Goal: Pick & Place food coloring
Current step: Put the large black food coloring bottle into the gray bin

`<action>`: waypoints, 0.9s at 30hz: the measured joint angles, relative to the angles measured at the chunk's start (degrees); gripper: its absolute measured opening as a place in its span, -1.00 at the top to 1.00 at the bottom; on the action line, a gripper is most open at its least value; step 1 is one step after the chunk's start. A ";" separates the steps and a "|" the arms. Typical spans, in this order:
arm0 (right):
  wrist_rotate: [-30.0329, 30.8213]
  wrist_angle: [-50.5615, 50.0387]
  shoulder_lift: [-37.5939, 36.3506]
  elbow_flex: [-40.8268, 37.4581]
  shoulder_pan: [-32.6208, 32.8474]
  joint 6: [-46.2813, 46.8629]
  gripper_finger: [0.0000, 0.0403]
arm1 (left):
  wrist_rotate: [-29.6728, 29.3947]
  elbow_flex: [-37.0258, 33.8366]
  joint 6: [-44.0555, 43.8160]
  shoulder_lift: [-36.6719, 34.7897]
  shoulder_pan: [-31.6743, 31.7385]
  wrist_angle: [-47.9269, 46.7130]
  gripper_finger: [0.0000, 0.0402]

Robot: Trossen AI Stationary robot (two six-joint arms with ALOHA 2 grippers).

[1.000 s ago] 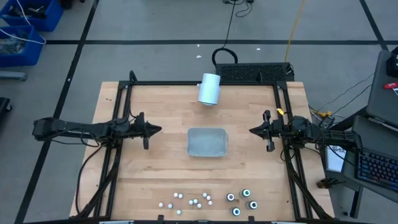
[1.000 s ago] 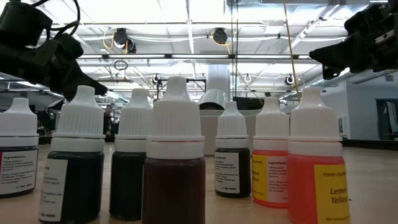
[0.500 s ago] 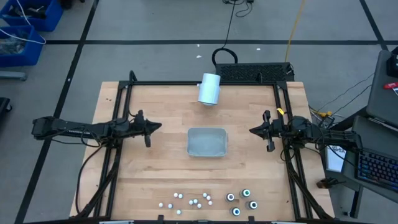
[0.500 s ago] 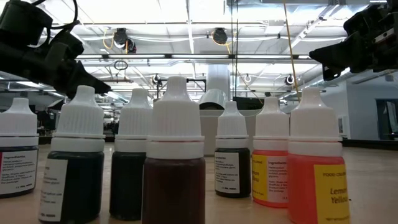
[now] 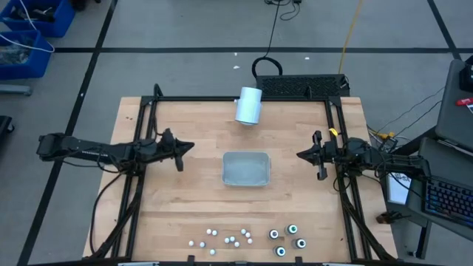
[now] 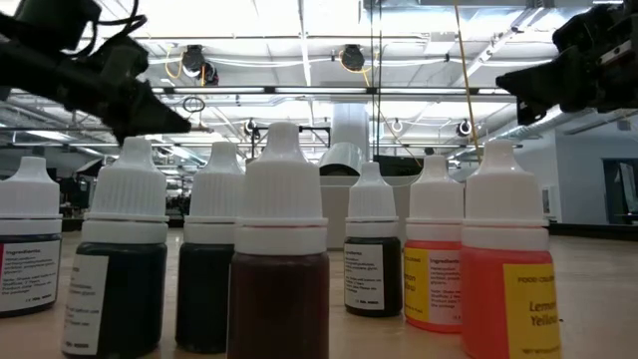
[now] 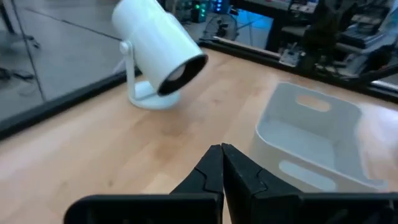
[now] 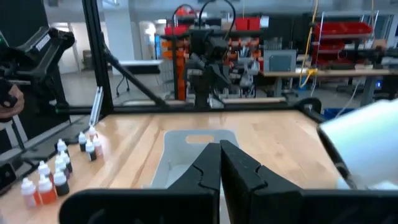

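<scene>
The food coloring bottles stand upright on their bases near the table's near edge: several small white-topped ones (image 5: 225, 238) and a cluster of dark round ones with pale ring tops (image 5: 287, 238). In the low view they fill the foreground (image 6: 281, 259), and in the right wrist view they show as a small group (image 8: 62, 168). My left gripper (image 5: 193, 146) is shut and hovers left of the grey tray (image 5: 246, 168), pointing toward it (image 7: 222, 149). My right gripper (image 5: 298, 155) is shut and hovers right of the tray (image 8: 219, 146). Both are above the table and far from the bottles.
A large white cylinder (image 5: 249, 105) on a round foot stands near the far edge, behind the tray (image 7: 158, 53). Black frame rails (image 5: 144, 185) run along the table's left and right sides. Bare wood lies between the tray and the bottles.
My left gripper has risen a little and shifted slightly toward the table's right and far edge, staying shut. The right arm, the tray and the bottles have kept still.
</scene>
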 joint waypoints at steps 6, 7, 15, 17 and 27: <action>-0.49 3.58 0.00 0.39 -0.01 -1.18 1.00 | -2.60 5.63 8.72 11.00 0.13 3.06 0.90; -1.46 3.57 0.20 0.86 0.00 -1.12 1.00 | -2.61 6.18 9.29 12.46 0.11 3.04 0.89; -4.69 -8.96 8.66 15.20 3.95 -4.58 1.00 | -3.45 8.84 10.83 18.75 0.17 3.12 0.88; -4.43 -15.24 13.01 19.94 6.23 -6.55 1.00 | -3.43 9.10 11.11 19.12 0.18 3.16 0.90; 19.16 -28.15 33.43 37.25 20.81 -10.30 1.00 | -2.50 9.19 10.11 19.19 0.15 3.04 0.93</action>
